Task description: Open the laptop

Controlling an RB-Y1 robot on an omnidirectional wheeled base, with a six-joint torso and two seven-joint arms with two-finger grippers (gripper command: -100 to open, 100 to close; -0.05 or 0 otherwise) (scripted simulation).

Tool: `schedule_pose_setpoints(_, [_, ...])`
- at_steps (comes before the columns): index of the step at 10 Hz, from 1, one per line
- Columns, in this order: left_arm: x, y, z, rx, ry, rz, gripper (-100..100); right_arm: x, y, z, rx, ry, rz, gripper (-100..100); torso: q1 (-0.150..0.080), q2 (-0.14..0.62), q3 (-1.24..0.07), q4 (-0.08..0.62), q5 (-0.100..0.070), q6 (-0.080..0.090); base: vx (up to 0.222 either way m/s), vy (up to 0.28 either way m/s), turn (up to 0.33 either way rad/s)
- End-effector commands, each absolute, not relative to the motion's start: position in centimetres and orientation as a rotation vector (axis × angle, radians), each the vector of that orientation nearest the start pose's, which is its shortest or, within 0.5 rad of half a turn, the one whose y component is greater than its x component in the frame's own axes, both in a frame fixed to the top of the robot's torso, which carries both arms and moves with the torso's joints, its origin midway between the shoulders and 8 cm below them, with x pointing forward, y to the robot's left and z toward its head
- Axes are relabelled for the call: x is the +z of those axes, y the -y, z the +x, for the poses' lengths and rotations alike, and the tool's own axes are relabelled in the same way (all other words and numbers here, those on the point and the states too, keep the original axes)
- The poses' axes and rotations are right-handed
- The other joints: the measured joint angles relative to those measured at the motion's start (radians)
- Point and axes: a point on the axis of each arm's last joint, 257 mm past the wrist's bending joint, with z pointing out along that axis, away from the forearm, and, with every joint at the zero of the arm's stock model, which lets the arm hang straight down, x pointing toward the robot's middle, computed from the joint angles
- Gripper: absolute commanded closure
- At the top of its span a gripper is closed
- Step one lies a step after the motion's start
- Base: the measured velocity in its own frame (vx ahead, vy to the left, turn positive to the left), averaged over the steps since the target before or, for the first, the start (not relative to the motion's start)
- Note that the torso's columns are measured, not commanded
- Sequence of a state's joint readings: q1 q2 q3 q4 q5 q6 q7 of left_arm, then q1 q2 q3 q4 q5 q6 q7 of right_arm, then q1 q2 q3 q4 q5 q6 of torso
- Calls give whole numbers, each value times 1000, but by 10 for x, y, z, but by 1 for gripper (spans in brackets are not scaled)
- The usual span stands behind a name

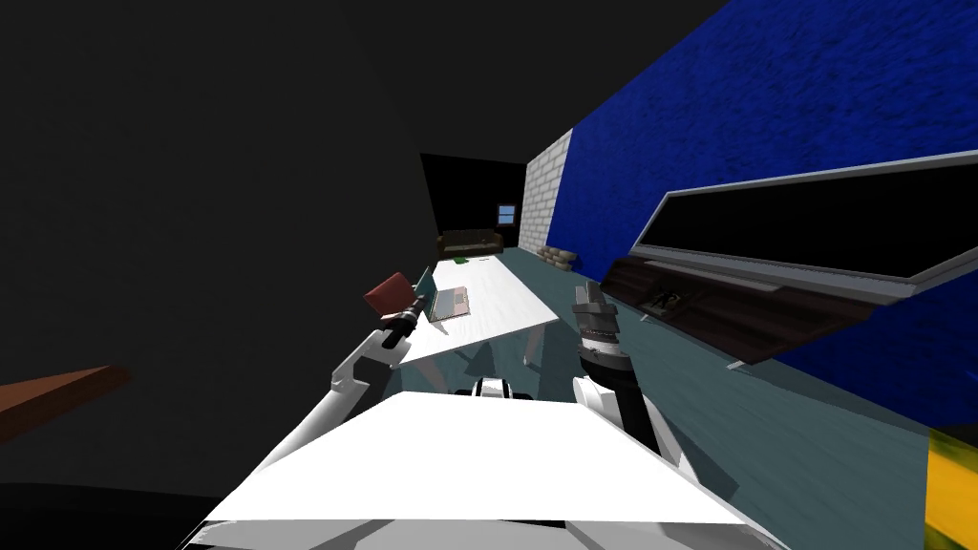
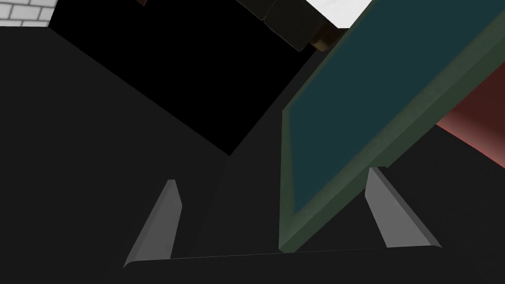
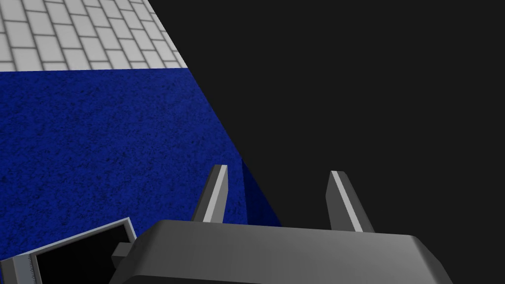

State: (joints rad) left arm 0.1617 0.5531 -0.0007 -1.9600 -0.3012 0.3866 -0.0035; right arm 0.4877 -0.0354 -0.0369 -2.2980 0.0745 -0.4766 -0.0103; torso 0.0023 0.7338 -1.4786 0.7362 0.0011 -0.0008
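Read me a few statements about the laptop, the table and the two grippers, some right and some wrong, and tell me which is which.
1. The laptop sits on a white table. True.
2. The laptop is shut flat. False: its lid stands raised and the keyboard shows.
3. The left gripper is open, with the lid's edge between its fingers. True.
4. The right gripper is clamped on the lid. False: it is open and empty, held up beside the table, away from the laptop.
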Motion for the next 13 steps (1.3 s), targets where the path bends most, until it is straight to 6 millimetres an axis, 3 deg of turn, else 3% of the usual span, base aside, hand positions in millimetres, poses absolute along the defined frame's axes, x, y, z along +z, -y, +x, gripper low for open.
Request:
schedule_pose_setpoints(1, [-149, -399, 497, -423, -1489, -755, -100, 32, 278, 345, 1233, -675, 581, 0, 0, 2, 1, 1, 0, 1, 38, -54, 81])
schedule_pose_setpoints(2, [-146, -410, 497, -415, -1472, -789, -100, 32, 278, 345, 1233, -675, 581, 0, -1, 4, 2, 2, -1, 1, 42, -62, 148])
schedule_pose_setpoints(3, [-145, -401, 499, -422, -1482, -766, -100, 32, 278, 345, 1233, -675, 581, 0, -2, 4, 3, 2, -1, 0, 22, -31, 36])
schedule_pose_setpoints(4, [-130, -406, 514, -425, -1446, -741, -100, 32, 278, 345, 1233, -675, 580, 0, -1, 6, 3, 2, -1, 1, -76, -7, -79])
schedule_pose_setpoints(7, [-147, -421, 522, -394, -1464, -773, -100, 32, 278, 345, 1233, -675, 580, 0, -2, 4, 3, 2, -1, 1, -51, -5, -11])
schedule_pose_setpoints(8, [-126, -420, 536, -410, -1424, -733, -100, 32, 278, 345, 1233, -675, 580, 0, -2, 1, 1, 1, -1, 1, -65, -11, -82])
schedule_pose_setpoints(9, [-126, -424, 543, -404, -1422, -740, -100, 32, 278, 345, 1233, -675, 580, 0, -3, 4, 2, 1, -1, 1, -79, -7, -47])
schedule_pose_setpoints(11, [-148, -438, 544, -371, -1450, -776, -100, 32, 278, 345, 1233, -675, 580, 0, -2, 4, 3, 2, -1, 1, -26, 0, 9])
schedule_pose_setpoints(12, [-123, -434, 559, -393, -1406, -732, -100, 32, 278, 345, 1233, -675, 580, 0, -2, 2, 1, 1, -1, 1, -74, -8, -75])
schedule_pose_setpoints(13, [-124, -438, 565, -387, -1406, -741, -100, 32, 278, 345, 1233, -675, 580, 0, -3, 6, 3, 2, -1, 1, -88, -12, -52])
